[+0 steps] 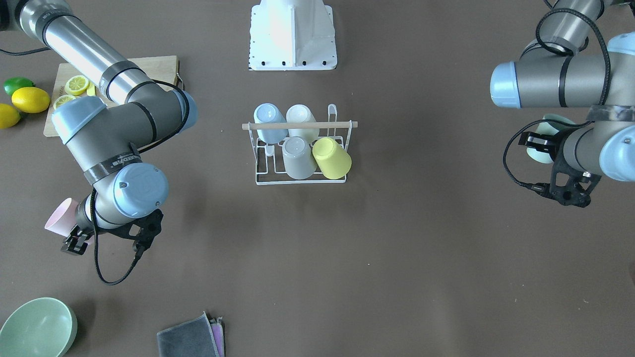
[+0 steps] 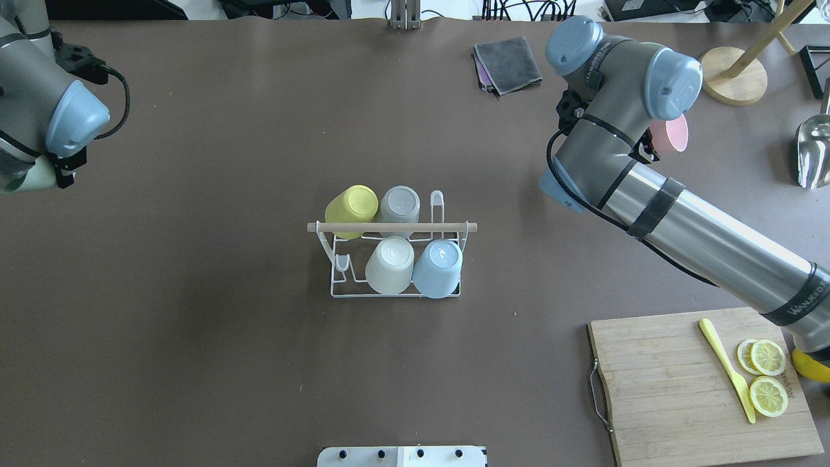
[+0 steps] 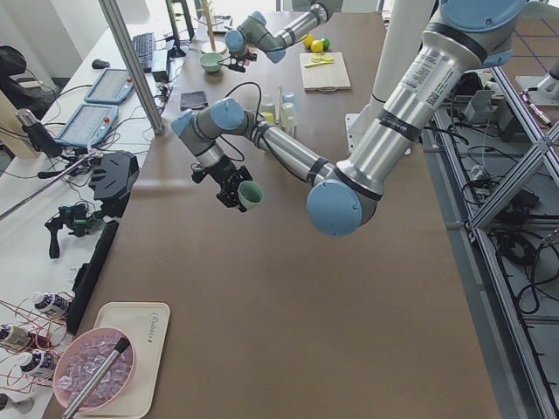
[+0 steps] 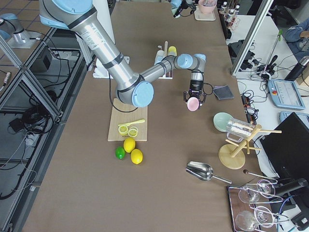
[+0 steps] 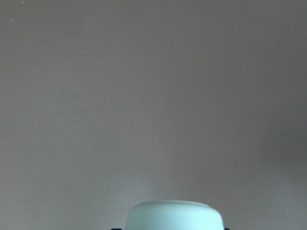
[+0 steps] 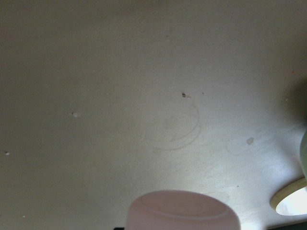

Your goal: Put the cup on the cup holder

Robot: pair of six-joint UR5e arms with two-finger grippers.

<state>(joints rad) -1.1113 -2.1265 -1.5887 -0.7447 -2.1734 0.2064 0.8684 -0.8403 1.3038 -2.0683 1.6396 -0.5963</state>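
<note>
The cup holder (image 1: 342, 124) is a white wire rack with a wooden rod handle at the table's middle; it also shows in the overhead view (image 2: 468, 227). Yellow, grey, cream and blue cups sit upside down on its prongs. Two prongs (image 2: 341, 262) stand bare. My left gripper (image 1: 538, 141) is shut on a mint green cup (image 1: 545, 151), held above the table far off to the robot's left of the rack; the cup's base shows in the left wrist view (image 5: 175, 215). My right gripper (image 1: 74, 233) is shut on a pink cup (image 1: 58, 223), far off on the other side (image 2: 673, 135).
A wooden cutting board (image 2: 668, 389) with lemon slices and a yellow knife lies on the robot's right. Whole lemons and a lime (image 1: 30, 99) lie beside it. A green bowl (image 1: 37, 327), folded cloths (image 1: 191, 339), a wooden stand (image 2: 733, 84) and a metal scoop (image 2: 814, 152) sit along the far edge.
</note>
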